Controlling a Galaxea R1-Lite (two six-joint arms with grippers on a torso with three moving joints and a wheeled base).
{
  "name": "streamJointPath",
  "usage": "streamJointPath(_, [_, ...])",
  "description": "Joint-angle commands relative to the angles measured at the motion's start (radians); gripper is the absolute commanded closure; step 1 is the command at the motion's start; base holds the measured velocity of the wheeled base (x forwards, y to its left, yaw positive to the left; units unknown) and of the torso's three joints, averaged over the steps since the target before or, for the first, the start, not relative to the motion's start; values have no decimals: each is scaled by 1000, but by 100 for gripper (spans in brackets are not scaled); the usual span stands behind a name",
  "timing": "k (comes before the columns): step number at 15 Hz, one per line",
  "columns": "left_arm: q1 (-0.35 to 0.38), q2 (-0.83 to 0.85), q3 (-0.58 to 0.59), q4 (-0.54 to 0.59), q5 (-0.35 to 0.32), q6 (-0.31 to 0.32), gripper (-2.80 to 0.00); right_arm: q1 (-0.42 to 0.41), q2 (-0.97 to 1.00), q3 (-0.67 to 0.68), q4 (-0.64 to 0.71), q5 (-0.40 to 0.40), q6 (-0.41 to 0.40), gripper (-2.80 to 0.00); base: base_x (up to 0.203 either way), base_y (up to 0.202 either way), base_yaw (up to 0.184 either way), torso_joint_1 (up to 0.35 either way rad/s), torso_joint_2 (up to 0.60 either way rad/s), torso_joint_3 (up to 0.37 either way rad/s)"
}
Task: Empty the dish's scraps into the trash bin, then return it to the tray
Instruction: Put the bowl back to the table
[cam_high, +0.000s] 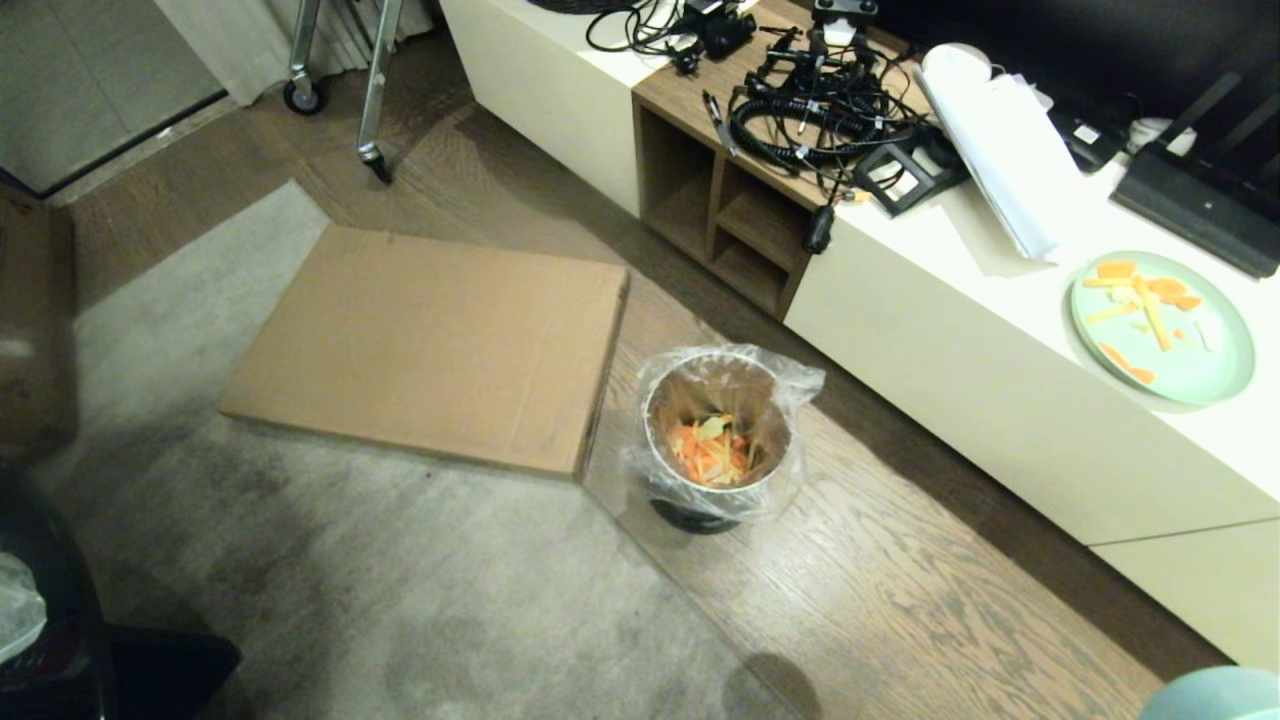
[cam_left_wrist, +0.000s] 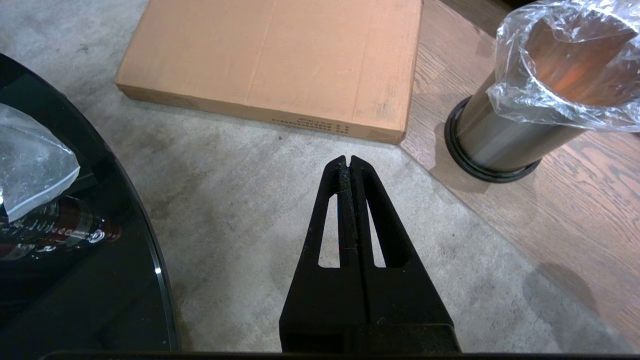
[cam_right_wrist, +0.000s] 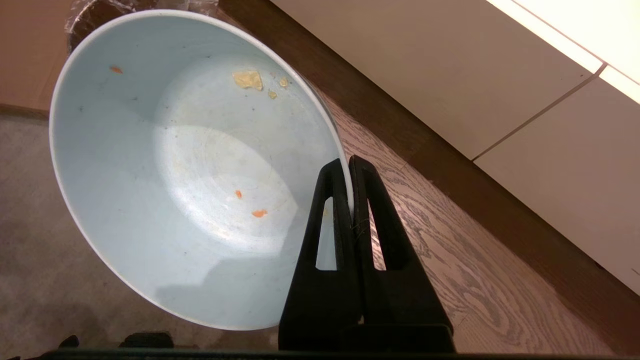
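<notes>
My right gripper (cam_right_wrist: 348, 162) is shut on the rim of the dish (cam_right_wrist: 190, 170), a pale blue-white bowl held tilted above the wooden floor; only a few tiny orange and pale scraps (cam_right_wrist: 248, 79) cling inside it. A sliver of the dish (cam_high: 1215, 695) shows at the head view's lower right corner. The trash bin (cam_high: 718, 440), steel with a clear bag liner, stands on the floor and holds orange and pale scraps (cam_high: 712, 450). My left gripper (cam_left_wrist: 349, 160) hangs shut and empty over the grey rug, the trash bin (cam_left_wrist: 505, 135) off to its side. The tray is out of view.
A flat cardboard box (cam_high: 430, 345) lies on the rug beside the bin. A long cream cabinet (cam_high: 960, 380) carries a pale green plate (cam_high: 1165, 325) of orange pieces, cables and papers. A dark round glass table (cam_left_wrist: 75, 280) sits close to the left arm.
</notes>
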Motion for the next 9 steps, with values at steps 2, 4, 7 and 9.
streamJointPath(2, [0,0,0,-1,1,0,0,0,4,1,0,0,0,0,0,0,0,0,0,0])
streamJointPath(4, [0,0,0,-1,1,0,0,0,3,-1,0,0,0,0,0,0,0,0,0,0])
streamJointPath(7, [0,0,0,-1,1,0,0,0,3,-1,-1,0,0,0,0,0,0,0,0,0])
streamJointPath(9, [0,0,0,0,1,0,0,0,3,1,1,0,0,0,0,0,0,0,0,0])
